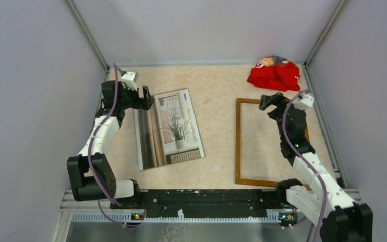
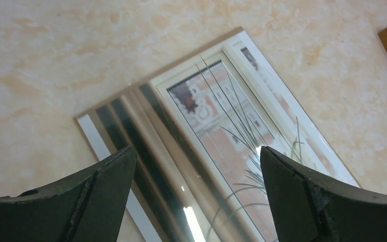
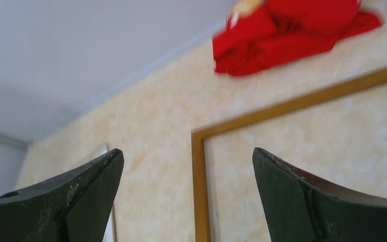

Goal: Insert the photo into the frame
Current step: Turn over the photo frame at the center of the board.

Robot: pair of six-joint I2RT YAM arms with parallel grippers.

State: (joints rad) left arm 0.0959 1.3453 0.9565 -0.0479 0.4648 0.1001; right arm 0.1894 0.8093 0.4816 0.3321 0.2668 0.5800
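Our left claw (image 1: 145, 97) is spread wide and holds nothing. It hangs over the far left corner of the photo (image 1: 169, 128). The photo lies flat on the left part of the table (image 1: 216, 83), picture side up and a little turned. Our right claw (image 1: 269, 102) is also spread wide and empty, above the far edge of the frame (image 1: 238, 146). The frame lies flat on the right part of the table, well apart from the photo, and the table surface shows inside it. A crumpled red cloth (image 1: 274, 75) lies in the far right corner, near the frame.
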